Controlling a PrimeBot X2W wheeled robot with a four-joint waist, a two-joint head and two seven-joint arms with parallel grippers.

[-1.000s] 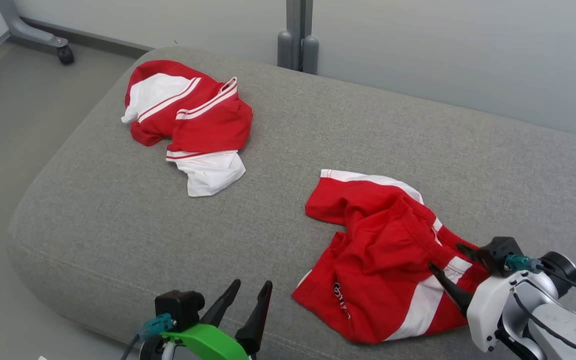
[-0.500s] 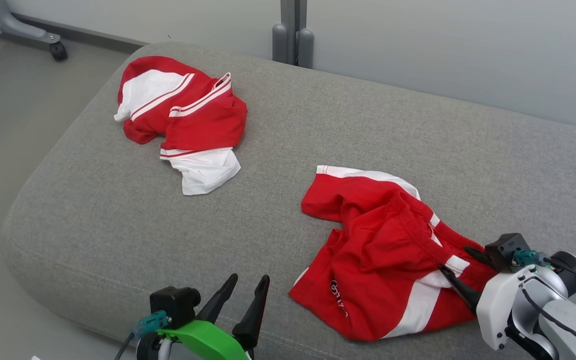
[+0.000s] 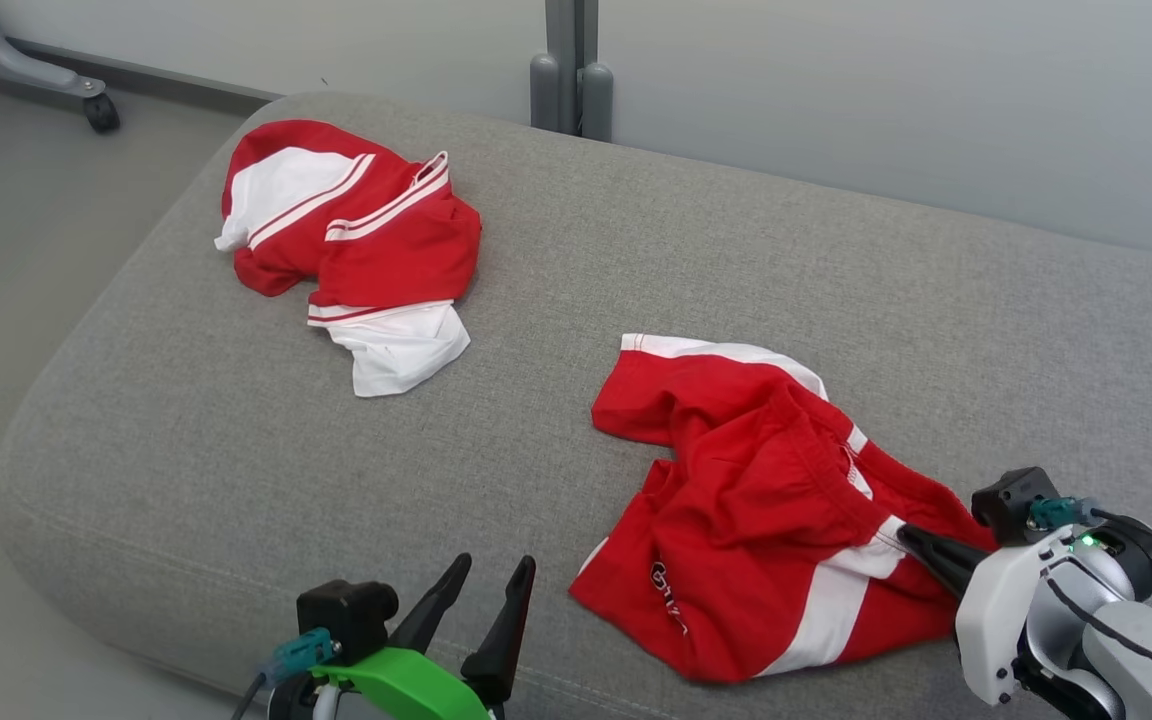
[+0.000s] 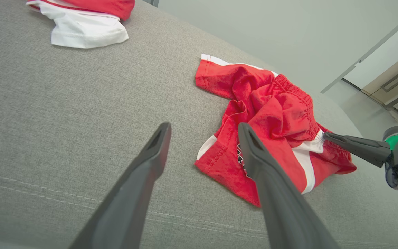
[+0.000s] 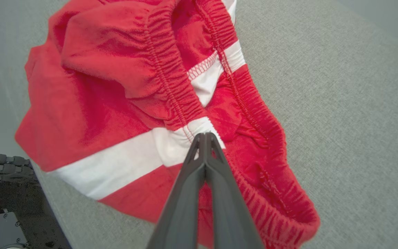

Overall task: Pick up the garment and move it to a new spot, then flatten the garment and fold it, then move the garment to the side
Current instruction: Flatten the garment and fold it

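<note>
Red shorts (image 3: pixel 766 520) lie crumpled on the grey cushion (image 3: pixel 186 450), toward its front right. The right gripper (image 3: pixel 911 540) is closed and empty at the waistband's white stripe. The left gripper (image 3: pixel 496 565) hangs spread and empty near the front edge. Status: grasp not yet made, garment not yet lifted. Remaining: grasp, relocation, flattening, folding, moving aside.
</note>
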